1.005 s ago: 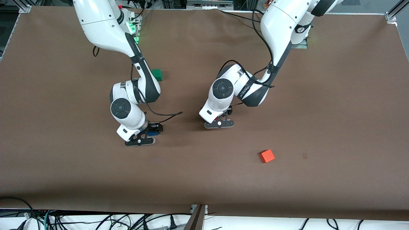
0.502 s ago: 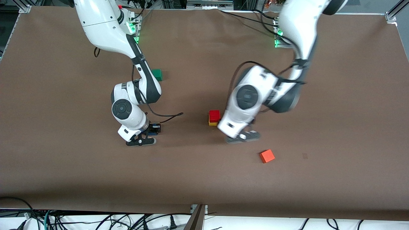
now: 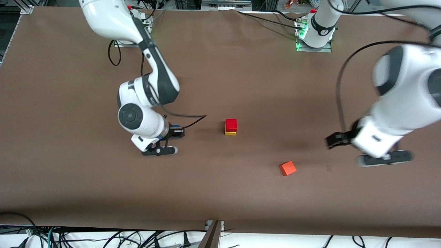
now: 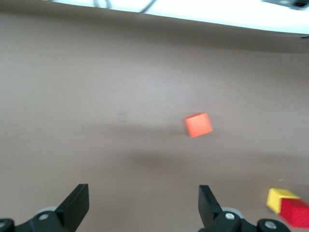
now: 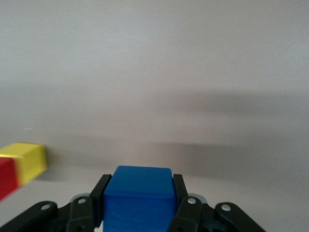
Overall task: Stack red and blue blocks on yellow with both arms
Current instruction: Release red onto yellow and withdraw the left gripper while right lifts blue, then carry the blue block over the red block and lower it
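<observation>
The red block (image 3: 231,124) sits on the yellow cube (image 3: 230,133) mid-table; both also show in the left wrist view, red (image 4: 295,213) on yellow (image 4: 279,197), and in the right wrist view, red (image 5: 7,178) on yellow (image 5: 30,160). My right gripper (image 3: 174,133) is well above the table toward the right arm's end from the stack. It (image 5: 139,193) is shut on the blue block (image 5: 139,199). My left gripper (image 3: 335,140) is up toward the left arm's end of the table, away from the stack. It (image 4: 143,208) is open and empty.
An orange cube (image 3: 287,168) lies nearer to the front camera than the stack, toward the left arm's end; it also shows in the left wrist view (image 4: 198,124). Cables hang below the table's front edge (image 3: 220,225).
My left gripper has let go of the red block on the yellow cube and swung away toward its end of the table. My right gripper with the blue block has shifted slightly toward the stack.
</observation>
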Controlling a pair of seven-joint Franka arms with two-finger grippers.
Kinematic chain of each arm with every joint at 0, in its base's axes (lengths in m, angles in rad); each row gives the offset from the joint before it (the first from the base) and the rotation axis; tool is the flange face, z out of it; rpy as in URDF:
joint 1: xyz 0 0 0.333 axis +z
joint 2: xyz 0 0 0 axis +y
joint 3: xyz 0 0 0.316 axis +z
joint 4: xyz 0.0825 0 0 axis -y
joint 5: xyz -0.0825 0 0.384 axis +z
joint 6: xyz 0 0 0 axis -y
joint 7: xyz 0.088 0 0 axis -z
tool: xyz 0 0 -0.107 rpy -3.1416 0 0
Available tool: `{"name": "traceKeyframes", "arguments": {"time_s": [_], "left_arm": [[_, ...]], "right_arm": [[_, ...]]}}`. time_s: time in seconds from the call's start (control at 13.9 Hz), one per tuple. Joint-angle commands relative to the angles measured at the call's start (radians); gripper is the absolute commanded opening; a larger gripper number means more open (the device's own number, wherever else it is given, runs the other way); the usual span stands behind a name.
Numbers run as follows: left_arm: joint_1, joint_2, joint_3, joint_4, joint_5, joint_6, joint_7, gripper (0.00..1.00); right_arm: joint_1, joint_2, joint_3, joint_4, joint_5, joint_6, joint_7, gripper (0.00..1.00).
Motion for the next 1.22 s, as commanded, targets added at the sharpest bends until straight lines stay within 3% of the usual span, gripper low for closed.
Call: {"name": "traceKeyframes", "arguments": {"time_s": [0.0, 0.22, 0.5, 0.72, 0.93, 1.08, 1.15], "left_arm": [[0.093, -0.049, -0.020, -0.024, -0.001, -0.033, 0.070, 1.00], [0.127, -0.058, -0.017, -0.041, -0.001, -0.105, 0.073, 1.00], [0.143, -0.060, -0.021, -0.041, 0.003, -0.122, 0.102, 1.00], [0.138, -0.066, -0.026, -0.044, 0.004, -0.138, 0.102, 1.00], [0.141, -0.072, -0.025, -0.039, 0.007, -0.150, 0.104, 1.00], [0.138, -0.122, -0.017, -0.069, 0.012, -0.150, 0.107, 1.00], [0.136, -0.162, -0.018, -0.133, 0.012, -0.147, 0.113, 1.00]], "right_arm": [[0.083, 0.012, -0.003, 0.084, 0.011, -0.040, 0.178, 0.42], [0.174, 0.032, -0.005, 0.101, 0.005, 0.006, 0.316, 0.42], [0.212, 0.037, -0.006, 0.112, 0.000, 0.023, 0.385, 0.42], [0.260, 0.083, -0.006, 0.152, -0.066, 0.057, 0.492, 0.43], [0.268, 0.120, -0.006, 0.202, -0.078, 0.059, 0.510, 0.43], [0.268, 0.146, -0.006, 0.239, -0.080, 0.069, 0.510, 0.44], [0.268, 0.156, -0.006, 0.247, -0.080, 0.086, 0.510, 0.44]]}}
